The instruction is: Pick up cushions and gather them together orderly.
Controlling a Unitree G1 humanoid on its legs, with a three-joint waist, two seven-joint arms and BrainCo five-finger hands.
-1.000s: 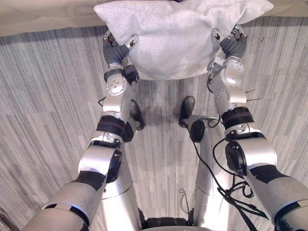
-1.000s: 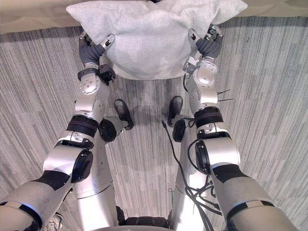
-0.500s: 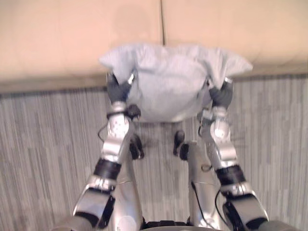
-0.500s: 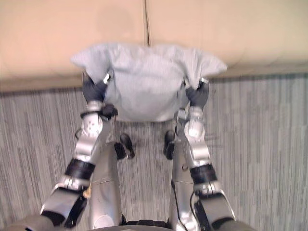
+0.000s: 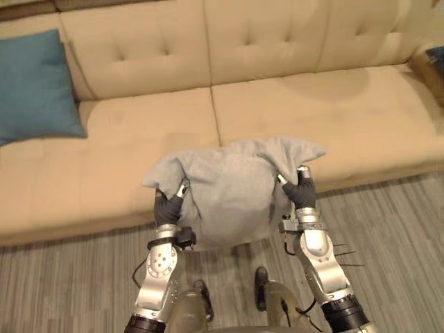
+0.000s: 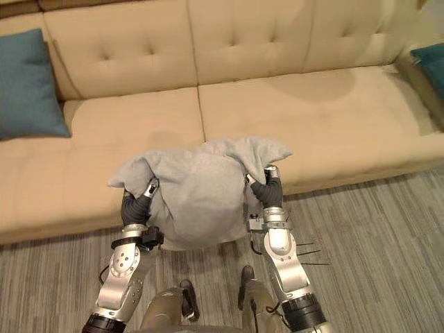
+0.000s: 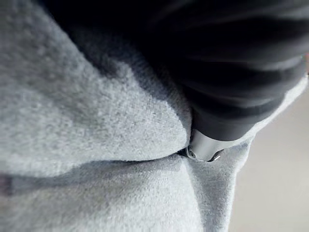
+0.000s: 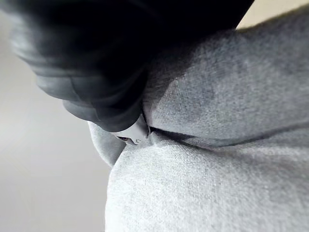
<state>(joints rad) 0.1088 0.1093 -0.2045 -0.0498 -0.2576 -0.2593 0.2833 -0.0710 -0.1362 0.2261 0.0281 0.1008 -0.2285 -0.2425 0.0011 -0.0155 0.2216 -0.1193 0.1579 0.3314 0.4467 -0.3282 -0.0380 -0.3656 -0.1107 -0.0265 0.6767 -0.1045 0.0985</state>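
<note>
A grey cushion (image 5: 222,191) hangs in front of the beige sofa's seat edge, held between both hands. My left hand (image 5: 166,208) grips its left side and my right hand (image 5: 302,191) grips its right corner, the cloth bunched over both. In the left wrist view the left hand's dark cover (image 7: 231,72) presses into the grey cloth (image 7: 96,121). The right wrist view shows the same for the right hand (image 8: 96,72) against the cushion (image 8: 207,169). A teal cushion (image 5: 35,87) leans on the sofa's backrest at the far left.
The beige sofa (image 5: 312,104) spans the view, with tufted backrests and two bare seat cushions. A second teal cushion (image 6: 430,59) peeks in at the sofa's far right end. Grey striped carpet (image 5: 69,284) lies below the seat front.
The camera has tilted up from the floor to the sofa. Both hands keep their hold, and the grey cushion now hangs at the seat's front edge.
</note>
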